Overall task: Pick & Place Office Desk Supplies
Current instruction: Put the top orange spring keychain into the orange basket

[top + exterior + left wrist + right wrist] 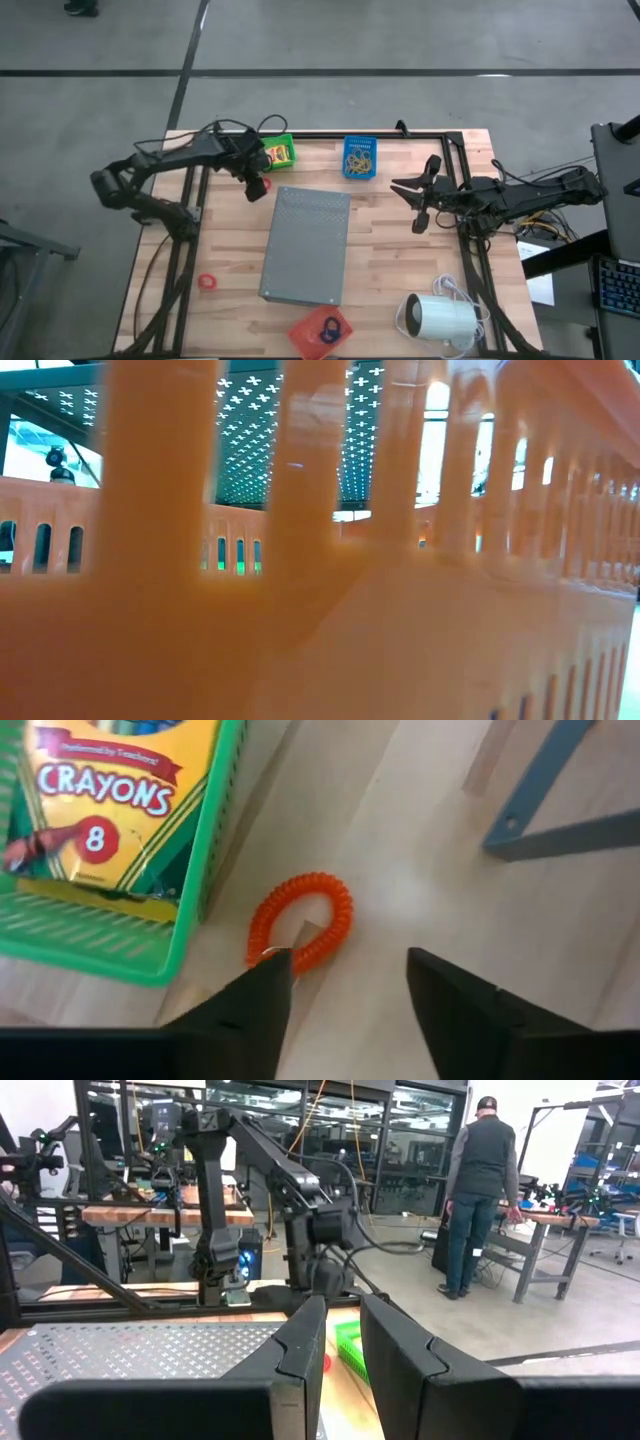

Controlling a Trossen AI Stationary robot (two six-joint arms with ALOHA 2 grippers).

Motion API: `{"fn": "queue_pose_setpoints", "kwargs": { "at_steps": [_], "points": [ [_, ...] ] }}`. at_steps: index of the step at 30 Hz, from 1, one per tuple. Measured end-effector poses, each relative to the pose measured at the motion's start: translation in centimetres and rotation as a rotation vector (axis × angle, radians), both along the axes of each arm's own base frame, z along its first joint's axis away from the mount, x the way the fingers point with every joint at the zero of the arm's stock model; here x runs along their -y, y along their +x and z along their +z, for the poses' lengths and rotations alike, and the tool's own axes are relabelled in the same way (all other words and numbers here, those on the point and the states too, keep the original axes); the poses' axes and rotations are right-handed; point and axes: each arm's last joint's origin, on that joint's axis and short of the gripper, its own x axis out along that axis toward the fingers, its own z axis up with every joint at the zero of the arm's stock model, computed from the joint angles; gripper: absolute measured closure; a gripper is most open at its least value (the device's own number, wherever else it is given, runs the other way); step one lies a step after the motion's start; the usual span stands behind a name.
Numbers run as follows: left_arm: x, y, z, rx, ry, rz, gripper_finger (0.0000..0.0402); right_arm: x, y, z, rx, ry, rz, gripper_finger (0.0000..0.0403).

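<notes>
A red coiled ring point(300, 918) lies flat on the wood beside a green basket point(195, 890). In the basket lies a yellow crayon box point(105, 790). My left gripper point(348, 965) points steeply down over the ring, open. One fingertip point(270, 975) covers the ring's near rim and the other stands off to the side. In the high view this gripper point(258, 186) is near the table's far left. My right gripper point(416, 205) hovers level at the right, narrowly open on nothing point(343, 1308). A second red ring point(207, 283) lies near the left edge. My left gripper comes at the red ring from above, and one fingertip point(272, 970) overlaps the ring's near rim point(262, 948). Whether that tip touches the ring I cannot tell. The ring lies flat on the table, outside the gap between the fingers.
A grey perforated slab point(305, 245) fills the table's middle. A blue basket point(360, 157) with tan bands stands at the far edge. An orange basket point(322, 333) holding a blue ring sits at the near edge and blocks the low view point(320, 610). A white cylinder point(440, 320) lies near right.
</notes>
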Motion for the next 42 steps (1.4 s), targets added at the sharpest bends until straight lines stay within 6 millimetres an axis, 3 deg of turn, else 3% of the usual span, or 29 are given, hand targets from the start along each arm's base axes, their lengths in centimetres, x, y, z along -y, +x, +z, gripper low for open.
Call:
{"fn": "queue_pose_setpoints", "kwargs": {
  "at_steps": [8, 22, 35, 42],
  "points": [
    [-0.7, 0.7, -1.8, -0.061, 0.03, -0.1, 0.0146, 0.0, 0.0, 0.0, 0.0, 0.0, 0.0, 0.0339],
    [-0.7, 0.9, -4.5, -0.083, 0.027, -0.12, 0.0161, 0.0, 0.0, 0.0, 0.0, 0.0, -0.001, 0.0339],
    [-0.4, 0.4, -5.6, -0.065, 0.056, -0.093, 0.0198, 0.0, 0.0, 0.0, 0.001, 0.0, -0.001, 0.0339],
    [-0.5, 0.5, -5.5, -0.054, 0.077, -0.085, 0.0272, 0.0, 0.0, 0.0, 0.001, 0.0, -0.001, 0.0339]
  ]
}}
